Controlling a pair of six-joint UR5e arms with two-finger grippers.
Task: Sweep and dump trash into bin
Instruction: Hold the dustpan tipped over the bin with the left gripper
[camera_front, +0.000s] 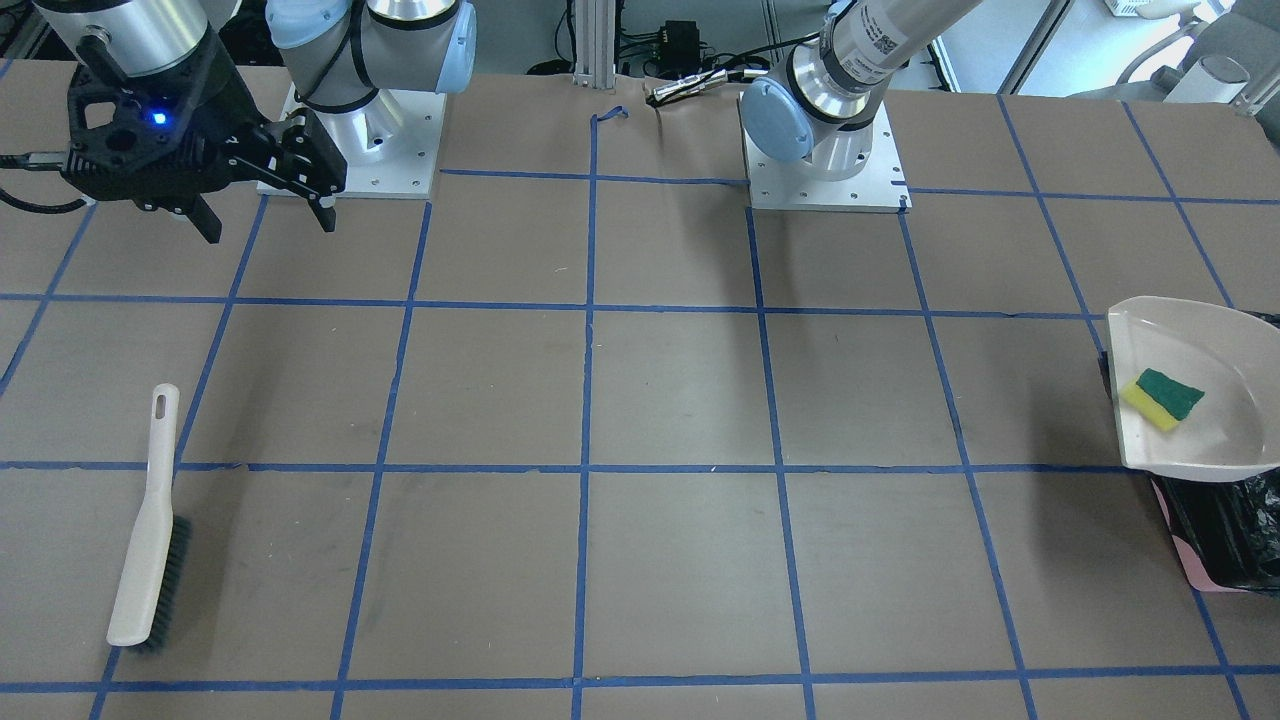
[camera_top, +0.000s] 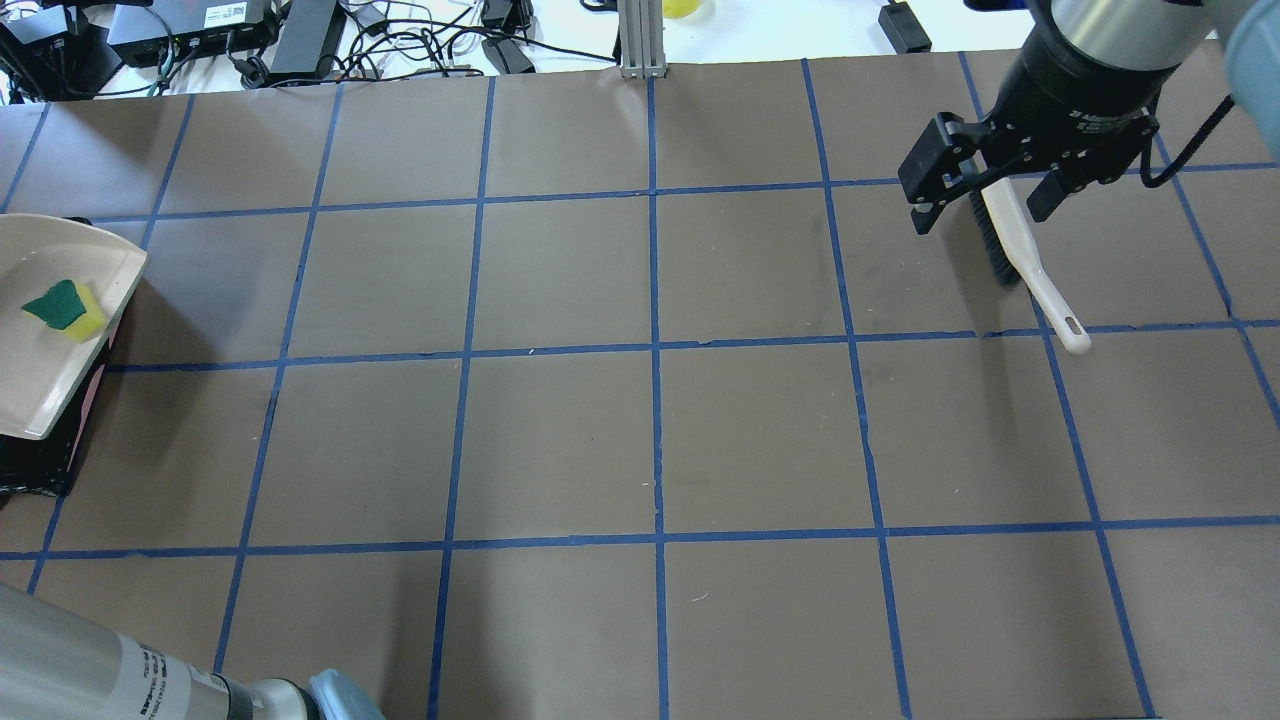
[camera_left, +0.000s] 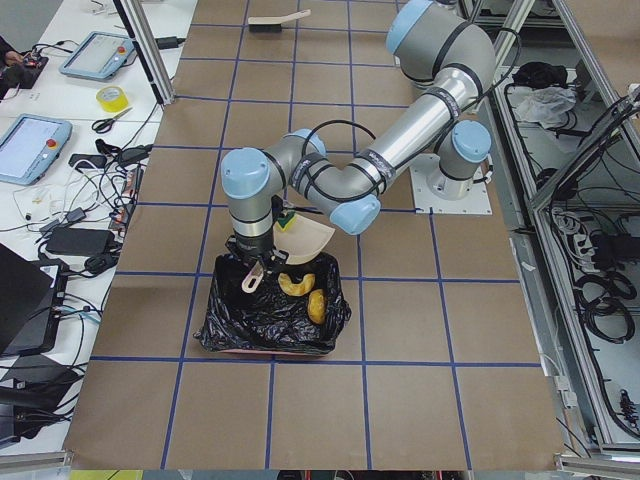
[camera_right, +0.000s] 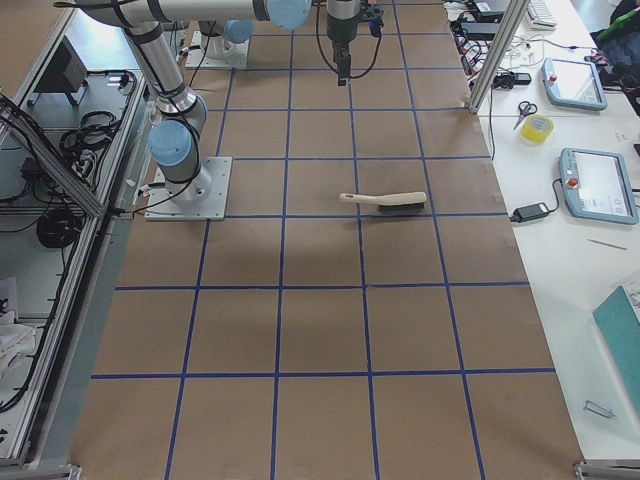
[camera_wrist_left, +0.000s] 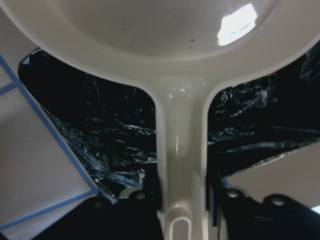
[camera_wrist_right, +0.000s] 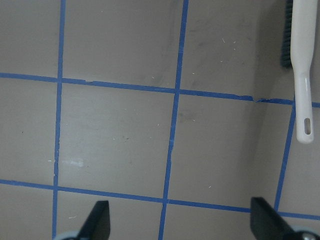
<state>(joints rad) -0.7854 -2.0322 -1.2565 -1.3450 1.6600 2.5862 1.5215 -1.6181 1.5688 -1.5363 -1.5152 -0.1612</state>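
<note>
bearing blurred lettering (camera_top: 1100, 118), right pincer (camera_top: 980, 215) gapes; left pincer (camera_wrist_left: 182, 195) clamps dustpan (camera_wrist_left: 150, 30).

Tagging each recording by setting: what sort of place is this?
Probably a robotics lab: two arms bolted to a table gridded with blue tape, teach pendants and cables on the side bench.

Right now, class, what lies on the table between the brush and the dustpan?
Nothing: only bare brown table crossed by blue tape lines separates the brush from the dustpan, as the exterior front-facing view shows.
</note>
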